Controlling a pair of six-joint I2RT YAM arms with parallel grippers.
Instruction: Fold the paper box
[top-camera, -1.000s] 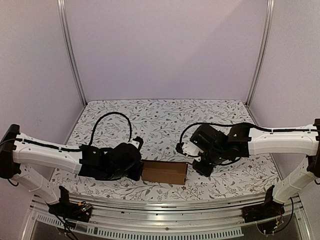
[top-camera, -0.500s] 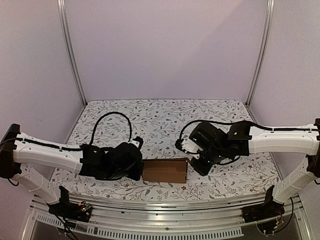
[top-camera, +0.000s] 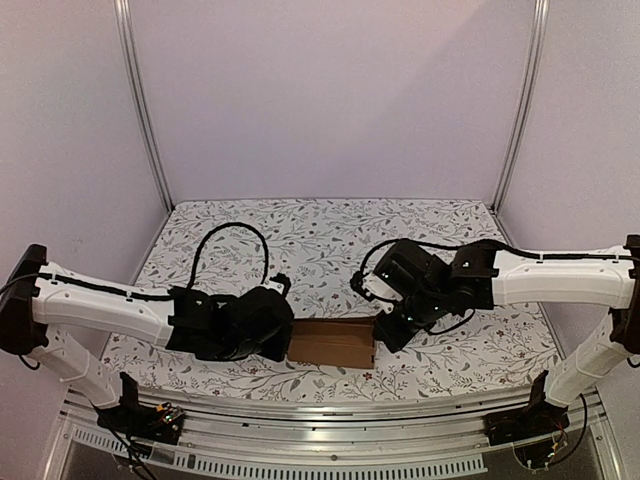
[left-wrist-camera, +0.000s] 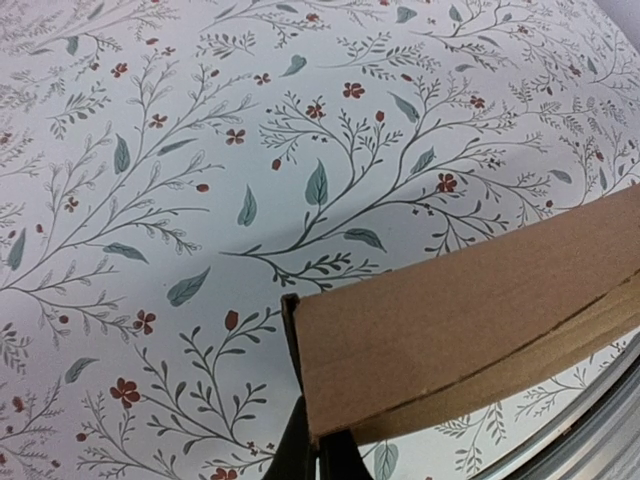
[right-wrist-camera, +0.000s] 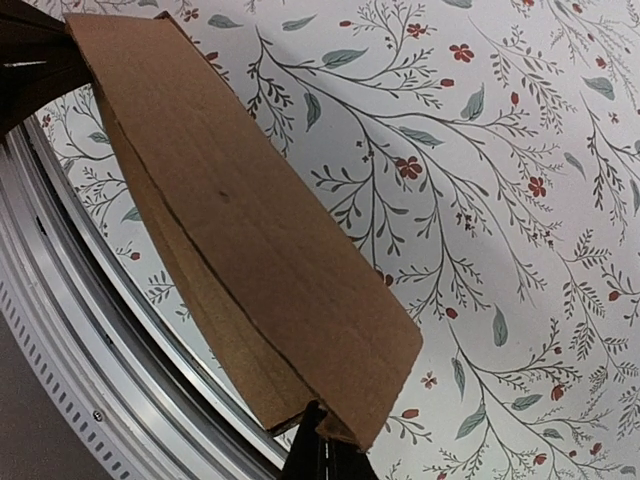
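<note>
Paper box (top-camera: 330, 343) spanned btwn arms over floral table (top-camera: 320, 240); left end pinched by L gripper (left-wrist-camera: 320, 447); right corner pinched by R gripper (right-wrist-camera: 322, 450); both pressed tight.

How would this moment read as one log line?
paper box: held at both ends | left end effector: shut on its left end | right end effector: shut on its right end

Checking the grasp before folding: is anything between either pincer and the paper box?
Nothing visible does. The left pincer is shut on the left end of the paper box, the right pincer on its right end; only floral table cover lies around it.
</note>
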